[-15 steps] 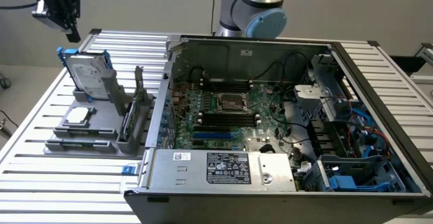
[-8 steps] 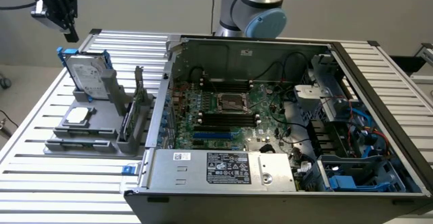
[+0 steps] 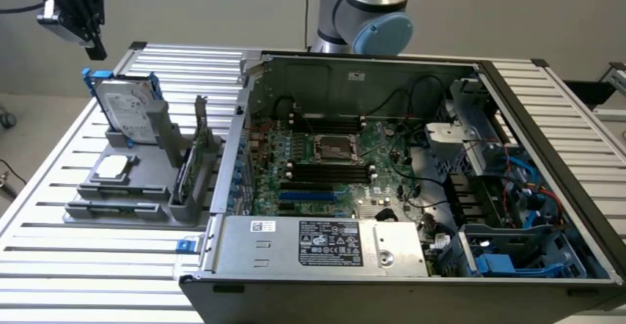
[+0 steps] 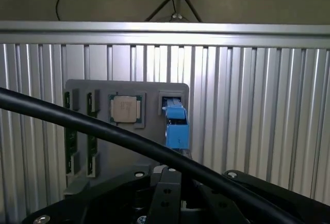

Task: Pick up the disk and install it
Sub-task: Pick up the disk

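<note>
In grey holder (image 3: 116,211): disk (image 3: 130,108) standing, chip (image 3: 113,166) flat.

Nothing actually readable here, tbh. White printed label on the disk (image 3: 132,111), way too small to make out. Big label (image 3: 330,242) on the silver power supply box (image 3: 245,254), rows of tiny marks and symbols, none legible. Small white sticker (image 3: 263,226) near it on the same box, unreadable too. Faint print on the pale square chip (image 4: 127,109), can't decipher either.

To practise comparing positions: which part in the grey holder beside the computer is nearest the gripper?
The disk, the silver drive in a blue frame, standing upright just below the gripper; the pale square chip lies flat, farther off.
</note>
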`<state>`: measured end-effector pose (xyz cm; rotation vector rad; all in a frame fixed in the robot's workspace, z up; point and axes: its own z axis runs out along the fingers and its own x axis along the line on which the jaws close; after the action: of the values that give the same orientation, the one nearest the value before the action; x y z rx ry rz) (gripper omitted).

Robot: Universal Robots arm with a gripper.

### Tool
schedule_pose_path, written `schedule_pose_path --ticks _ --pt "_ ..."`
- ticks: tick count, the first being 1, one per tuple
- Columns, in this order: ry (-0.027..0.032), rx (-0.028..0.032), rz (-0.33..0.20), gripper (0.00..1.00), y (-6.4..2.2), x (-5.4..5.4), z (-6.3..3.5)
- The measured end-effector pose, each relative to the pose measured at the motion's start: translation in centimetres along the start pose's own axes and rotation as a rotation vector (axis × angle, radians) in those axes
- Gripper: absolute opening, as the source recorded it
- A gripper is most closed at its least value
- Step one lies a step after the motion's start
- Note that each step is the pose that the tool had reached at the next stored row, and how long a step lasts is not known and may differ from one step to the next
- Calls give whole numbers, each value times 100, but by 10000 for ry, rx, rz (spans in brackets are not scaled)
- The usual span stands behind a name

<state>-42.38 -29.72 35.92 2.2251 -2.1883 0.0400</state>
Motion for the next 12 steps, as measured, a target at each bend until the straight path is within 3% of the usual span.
schedule_pose_path --ticks 7,12 --pt "1 7 -231 11 104 -27 16" --pt "40 7 -306 11 126 -42 21"
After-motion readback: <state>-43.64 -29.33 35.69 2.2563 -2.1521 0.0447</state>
